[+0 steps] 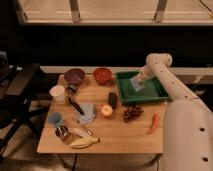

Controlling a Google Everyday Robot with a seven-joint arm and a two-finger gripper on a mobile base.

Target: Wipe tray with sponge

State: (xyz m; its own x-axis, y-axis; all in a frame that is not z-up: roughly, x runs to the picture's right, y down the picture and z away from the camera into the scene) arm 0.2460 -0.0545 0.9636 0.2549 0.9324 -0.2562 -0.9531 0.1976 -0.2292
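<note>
The green tray (pixel 142 99) sits at the far right corner of the bench (pixel 120 136), with its right wall close to the bench edge. The claw (pixel 139 79) is down inside the tray, in its left half, right at a pale blue sponge (pixel 134 86). I cannot tell whether it is clenched on the sponge. Bare green floor shows on the near side of the sponge. A red bowl (pixel 102 75) stands just left of the tray wall. Grapes (pixel 132 113) lie near the tray's near rim, with a red chili (pixel 154 122) nearer still, by the right edge. The sponge looks flat and pale.
</note>
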